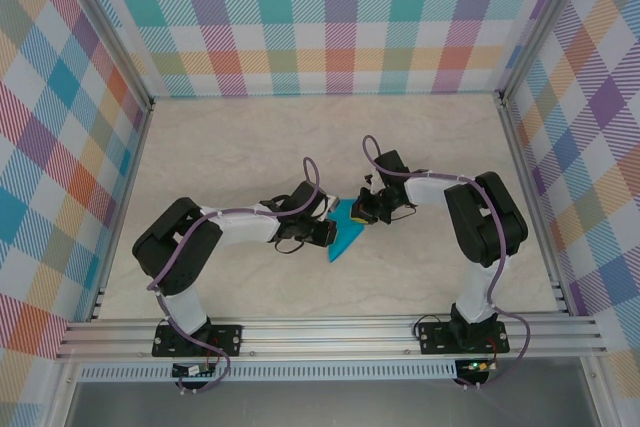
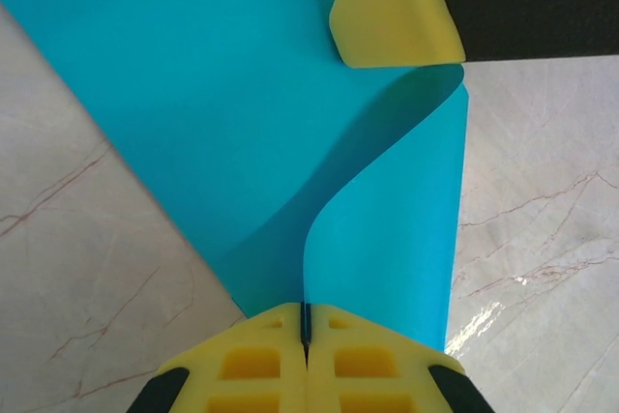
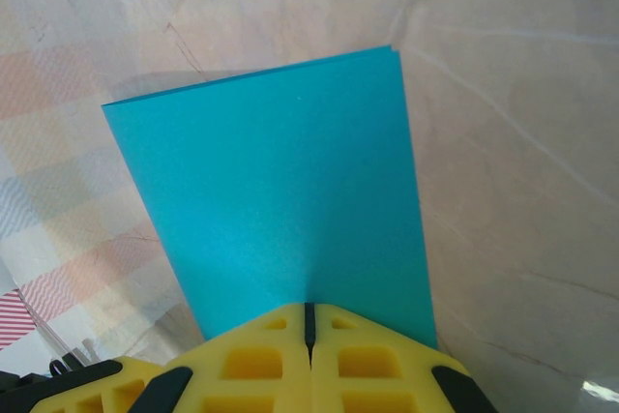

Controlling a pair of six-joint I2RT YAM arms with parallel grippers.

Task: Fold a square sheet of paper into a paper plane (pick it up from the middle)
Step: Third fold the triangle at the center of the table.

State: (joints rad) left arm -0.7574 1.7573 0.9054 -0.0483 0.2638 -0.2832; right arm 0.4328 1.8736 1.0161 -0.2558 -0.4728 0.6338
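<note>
The square sheet of paper (image 1: 346, 239) is teal-blue and lies doubled over near the table's middle, between the two arms. In the left wrist view the sheet of paper (image 2: 222, 94) has its upper layer curling up, and that layer's edge runs into the slit of my left gripper (image 2: 306, 321), which is shut on it. The yellow fingers (image 2: 392, 12) of the right gripper are shut on the paper's edge. In the right wrist view the paper (image 3: 280, 191) looks like a narrow folded rectangle stretching away from my right gripper (image 3: 309, 318), shut on its near edge. My left gripper (image 1: 325, 234) and right gripper (image 1: 363, 213) face each other.
The marble-patterned tabletop (image 1: 250, 147) stretches behind and to both sides of the arms. Checked walls (image 1: 330, 17) enclose it at the back and sides. An aluminium rail (image 1: 330, 332) runs along the near edge.
</note>
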